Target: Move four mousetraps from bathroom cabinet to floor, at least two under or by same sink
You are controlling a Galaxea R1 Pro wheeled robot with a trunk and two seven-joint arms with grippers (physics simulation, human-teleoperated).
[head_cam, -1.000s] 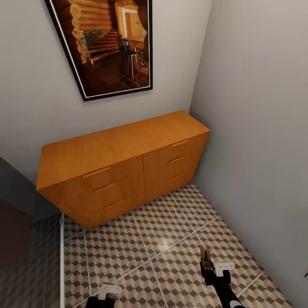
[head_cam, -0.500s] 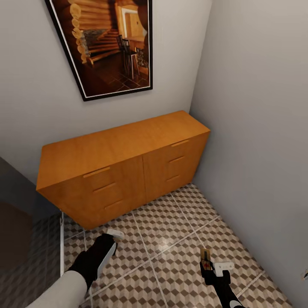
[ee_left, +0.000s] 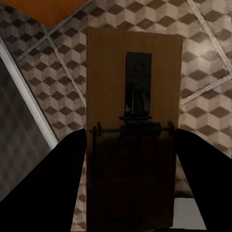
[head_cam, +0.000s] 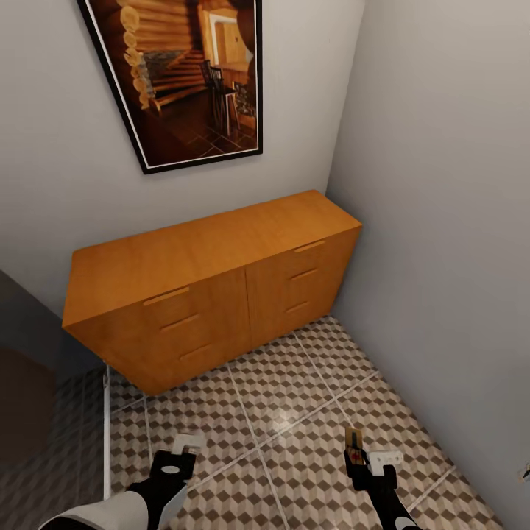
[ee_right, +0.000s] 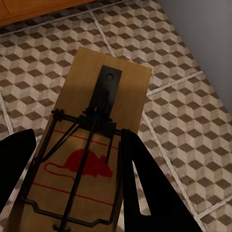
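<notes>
Mousetraps are light, stiff, thin wood with springy wire, so hold each by its side edges. Your left gripper [ee_left: 130, 154] pinches one mousetrap [ee_left: 133, 96] over the floor [head_cam: 294, 412]. Your right gripper [ee_right: 77, 159] pinches another trap [ee_right: 99, 130], near the cabinet [head_cam: 206, 287].

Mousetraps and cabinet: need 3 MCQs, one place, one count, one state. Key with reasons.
1. Where is the cabinet?
A. In the corner, under the framed picture
B. Beside a bathtub
C. Under a window

2. How many bar handles show on the cabinet front?
A. Two
B. Four
C. Six

3. What are the grippers doing?
A. Both open
B. Each shut on a mousetrap
C. One holds a towel

Key: 1 A, the cabinet stands against both walls below the picture. 2 C, three per half. 3 B, the left mousetrap and right mousetrap sit between the jaws.
</notes>
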